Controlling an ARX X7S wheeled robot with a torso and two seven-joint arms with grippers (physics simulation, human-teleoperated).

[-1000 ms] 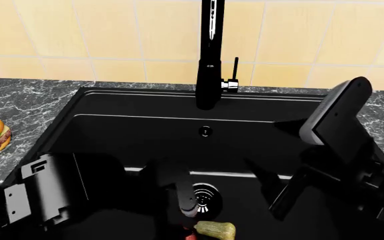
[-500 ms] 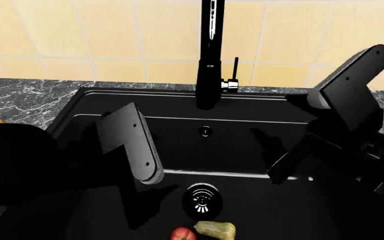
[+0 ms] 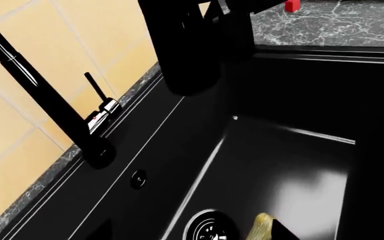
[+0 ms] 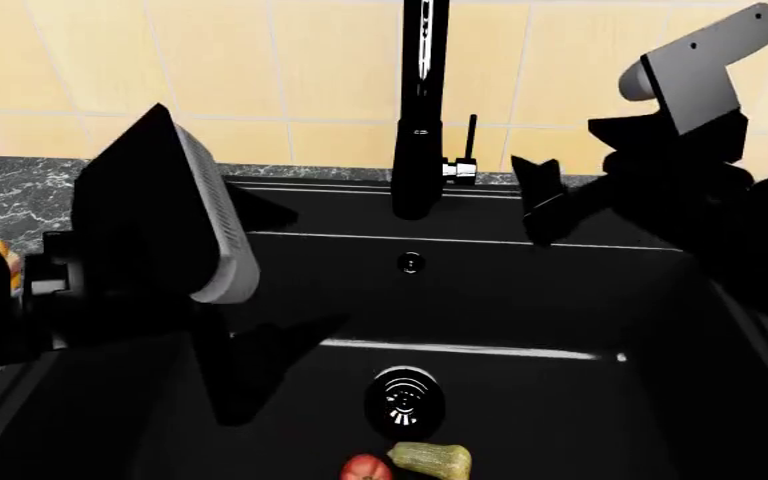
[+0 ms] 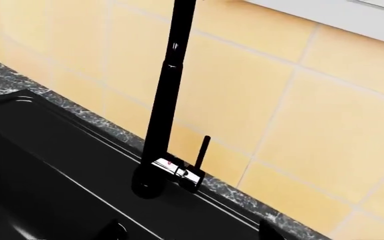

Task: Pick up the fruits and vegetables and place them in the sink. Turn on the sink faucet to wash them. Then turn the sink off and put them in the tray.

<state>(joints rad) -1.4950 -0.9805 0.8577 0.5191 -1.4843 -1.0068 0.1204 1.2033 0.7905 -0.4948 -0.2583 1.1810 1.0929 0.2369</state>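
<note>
A large rectangular matte black sink (image 4: 357, 215) holds a round red tomato (image 4: 364, 468) and a stubby pale yellow-green striped squash (image 4: 431, 459), touching side by side just in front of its round metal drain (image 4: 404, 397). Behind the basin stands the tall black column faucet (image 4: 418, 110), its thin lever handle (image 4: 471, 136) upright.

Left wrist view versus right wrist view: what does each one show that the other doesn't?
Only the left wrist view shows the drain, the tip of the squash and a small red block on the counter. Only the right wrist view shows a pale band running above the wall tiles. Both share the sink faucet, its lever handle and the sink.
</note>
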